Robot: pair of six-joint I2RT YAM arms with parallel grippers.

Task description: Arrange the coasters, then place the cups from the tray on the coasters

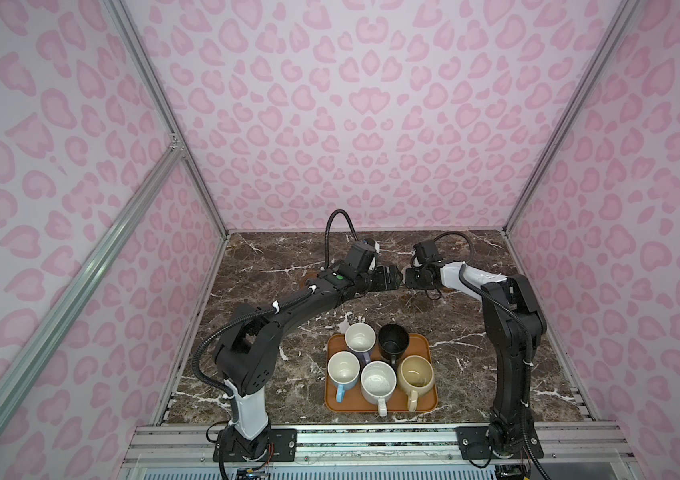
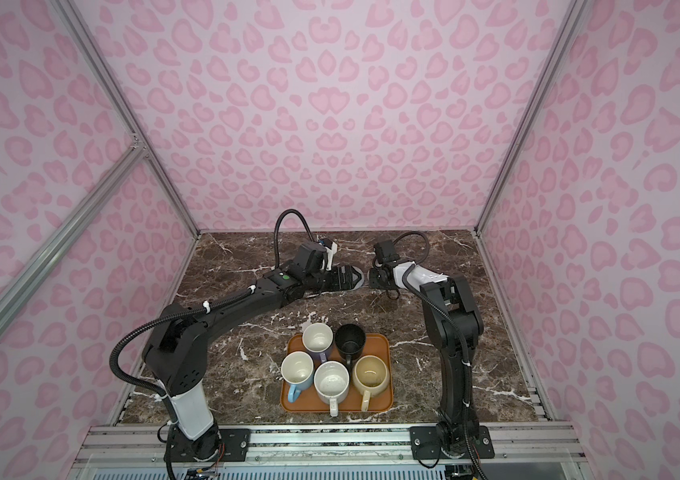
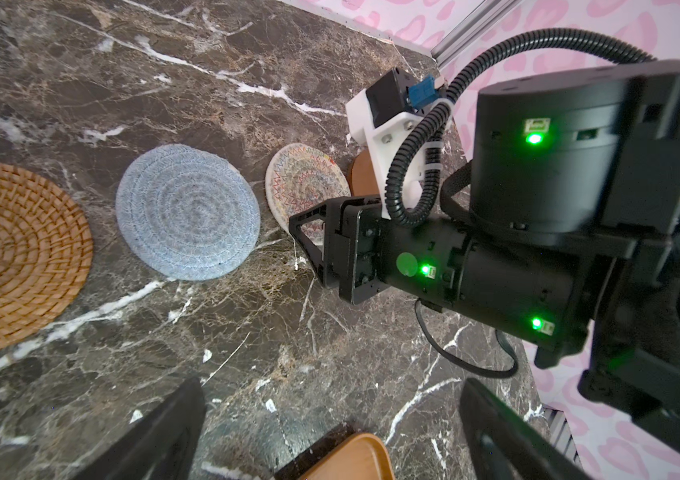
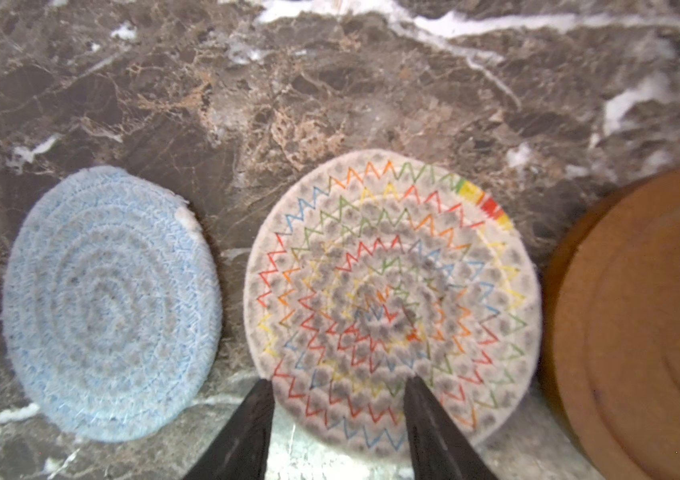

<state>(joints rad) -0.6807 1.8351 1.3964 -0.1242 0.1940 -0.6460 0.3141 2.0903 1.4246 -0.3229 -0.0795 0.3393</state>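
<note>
Across the far middle of the table lie an orange woven coaster (image 3: 10,257), a grey-blue one (image 3: 188,212) (image 4: 109,303), a cream one (image 4: 392,299) and a brown wooden one (image 4: 641,324), all flat. My right gripper (image 4: 338,395) (image 1: 408,277) hovers open over the cream coaster's near edge, gripping nothing. My left gripper (image 3: 330,415) (image 1: 392,277) faces it almost tip to tip, wide open and empty. The tray (image 1: 425,405) at the front carries the lavender (image 1: 359,337), black (image 1: 393,338), light blue (image 1: 343,368), speckled white (image 1: 377,380) and beige-yellow (image 1: 415,374) cups.
Both arms stretch over the far half of the marble table and hide most of the coasters in both top views; a brown disc edge (image 1: 307,277) peeks out left of the left arm. Pink patterned walls enclose three sides. A metal rail (image 1: 371,440) runs along the front.
</note>
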